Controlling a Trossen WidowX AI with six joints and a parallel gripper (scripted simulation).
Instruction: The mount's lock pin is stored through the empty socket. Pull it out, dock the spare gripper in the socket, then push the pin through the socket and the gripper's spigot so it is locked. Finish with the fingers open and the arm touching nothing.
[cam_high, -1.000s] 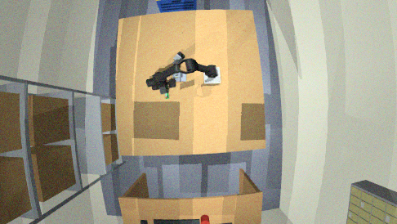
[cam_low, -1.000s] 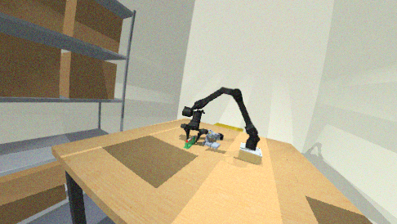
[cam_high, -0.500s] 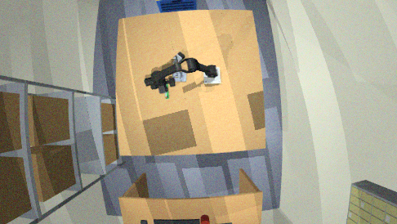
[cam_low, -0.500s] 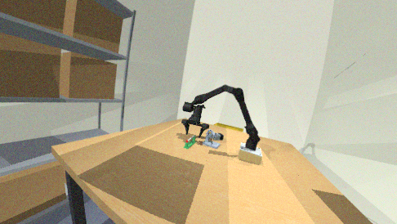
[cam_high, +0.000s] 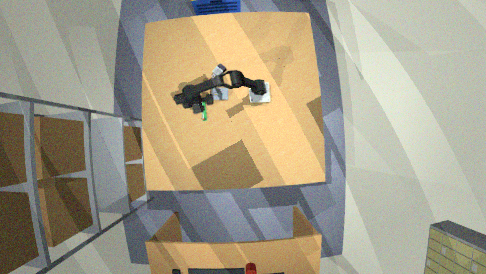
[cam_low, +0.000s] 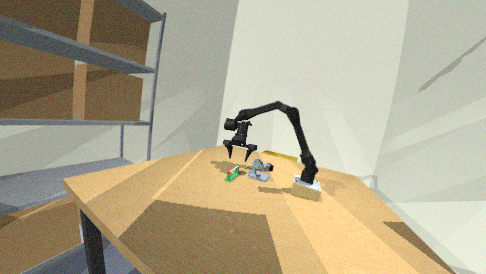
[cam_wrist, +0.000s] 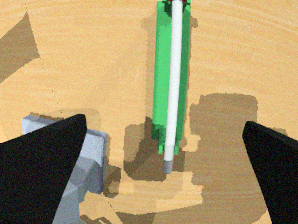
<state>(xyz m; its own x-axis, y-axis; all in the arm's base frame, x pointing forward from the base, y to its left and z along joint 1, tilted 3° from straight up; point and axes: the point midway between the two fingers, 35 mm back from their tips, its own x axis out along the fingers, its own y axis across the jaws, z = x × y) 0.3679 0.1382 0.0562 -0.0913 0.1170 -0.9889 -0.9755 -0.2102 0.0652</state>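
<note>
The lock pin (cam_wrist: 174, 75) — slim, white, grey-tipped — lies lengthwise along a green holder (cam_low: 232, 174) (cam_wrist: 163, 75) (cam_high: 204, 112) on the table (cam_high: 225, 150) (cam_low: 200, 200) (cam_wrist: 120, 30), beside the grey mount (cam_high: 220, 93) (cam_low: 255, 169) (cam_wrist: 92, 150). The gripper's (cam_high: 199, 107) (cam_low: 238, 159) (cam_wrist: 165, 125) fingers stand wide open — nothing between them.

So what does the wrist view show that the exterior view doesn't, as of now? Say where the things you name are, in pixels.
Wrist only: the pin's grey tip (cam_wrist: 168, 167) past the green holder's end.
Exterior only: the arm (cam_low: 296, 122), its base (cam_low: 306, 191) and the shelf rack (cam_low: 156, 75).
Both: the white pin (cam_low: 234, 170) (cam_wrist: 174, 75), green holder (cam_low: 231, 175) (cam_wrist: 164, 85), grey mount (cam_low: 258, 176) (cam_wrist: 92, 146) and open gripper (cam_low: 239, 158) (cam_wrist: 168, 125).
</note>
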